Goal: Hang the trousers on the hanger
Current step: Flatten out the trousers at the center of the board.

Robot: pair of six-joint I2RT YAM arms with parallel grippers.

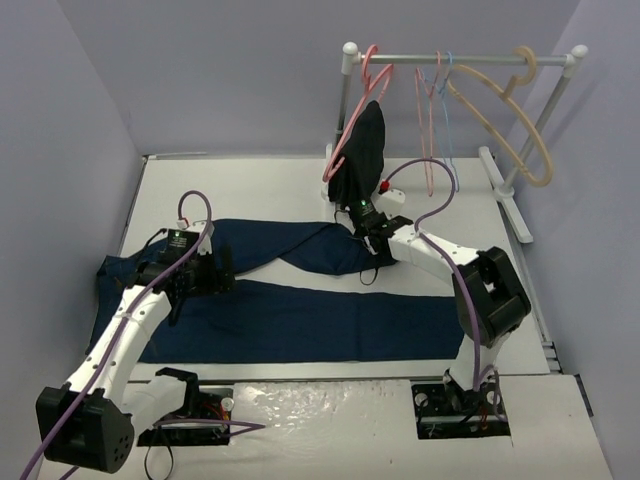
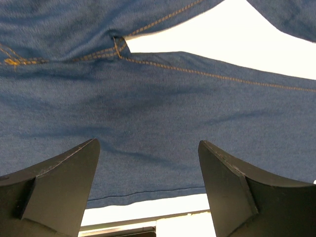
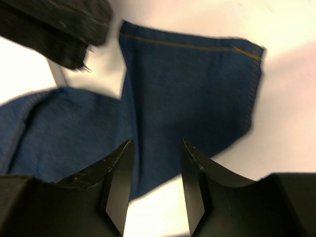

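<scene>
The dark blue trousers point(image 1: 300, 320) lie flat on the white table, one leg along the front and the other angled toward the back. My left gripper point(image 1: 205, 275) hovers open over the denim near the crotch seam point(image 2: 118, 47), fingers wide apart with nothing between them. My right gripper point(image 1: 362, 232) hangs over the hem end of the rear leg point(image 3: 187, 84). Its jaws stand a narrow gap apart, above the cloth's edge, holding nothing. The light-blue hanger point(image 1: 450, 110) hangs on the rail at the back right.
A white rail point(image 1: 460, 58) at the back right carries a black garment point(image 1: 365, 150) on a pink hanger, another pink hanger point(image 1: 430, 140) and a thick beige hanger point(image 1: 510, 110). The rail's foot point(image 1: 510, 200) runs along the table's right side. A small red-and-white piece sits on my right wrist.
</scene>
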